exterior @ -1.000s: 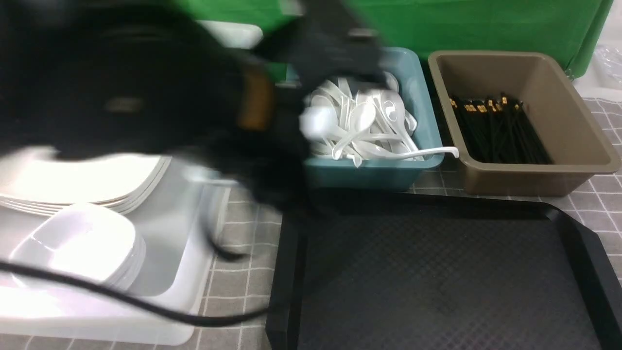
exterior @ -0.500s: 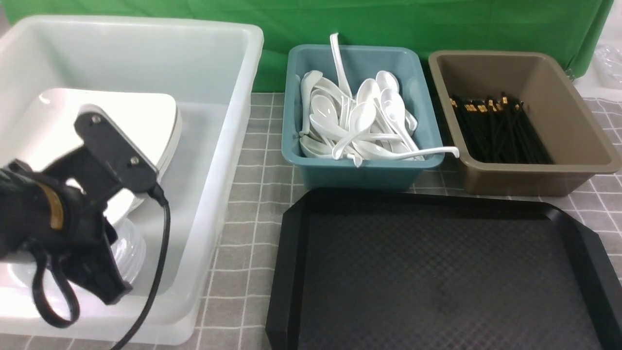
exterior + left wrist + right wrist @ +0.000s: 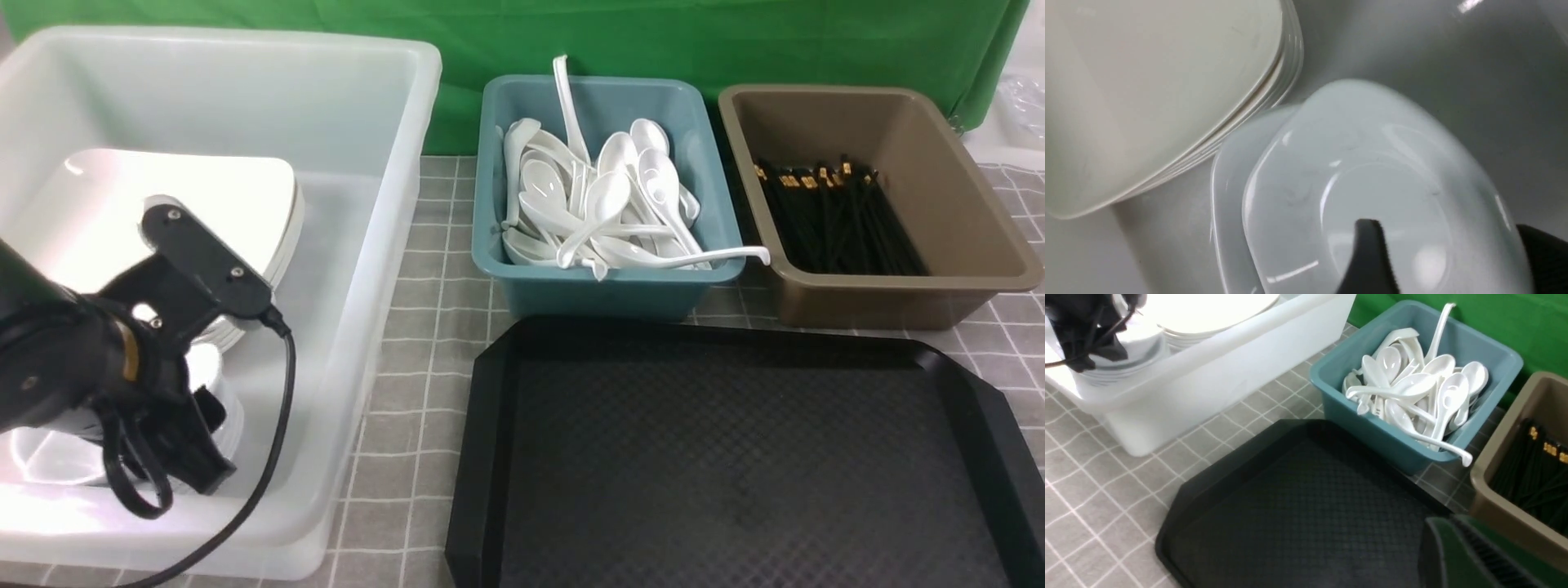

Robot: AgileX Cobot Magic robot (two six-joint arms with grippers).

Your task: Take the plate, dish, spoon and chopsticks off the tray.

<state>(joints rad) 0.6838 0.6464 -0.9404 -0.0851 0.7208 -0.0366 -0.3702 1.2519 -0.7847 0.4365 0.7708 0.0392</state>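
Observation:
The black tray [image 3: 735,457] lies bare at the front right and also shows in the right wrist view [image 3: 1298,506]. My left gripper [image 3: 184,445] is down inside the white tub. In the left wrist view the left gripper [image 3: 1449,245] has its jaws wide apart, one finger [image 3: 1367,257] inside the top dish [image 3: 1372,163] and one outside its rim. That dish sits askew on a stack of dishes [image 3: 208,367]. A stack of plates [image 3: 163,196] lies beside it. Only one green-padded finger [image 3: 1461,555] of my right gripper shows, above the tray's corner.
The white tub [image 3: 392,245] stands at the left. A teal tub [image 3: 490,204] holds several white spoons [image 3: 604,204]. A brown tub [image 3: 980,220] holds several black chopsticks [image 3: 833,220]. A grey checked cloth [image 3: 424,327] covers the table.
My left arm swung from in front of the teal tub to the white tub, then sank lower over the stack of dishes. The tray stayed bare.

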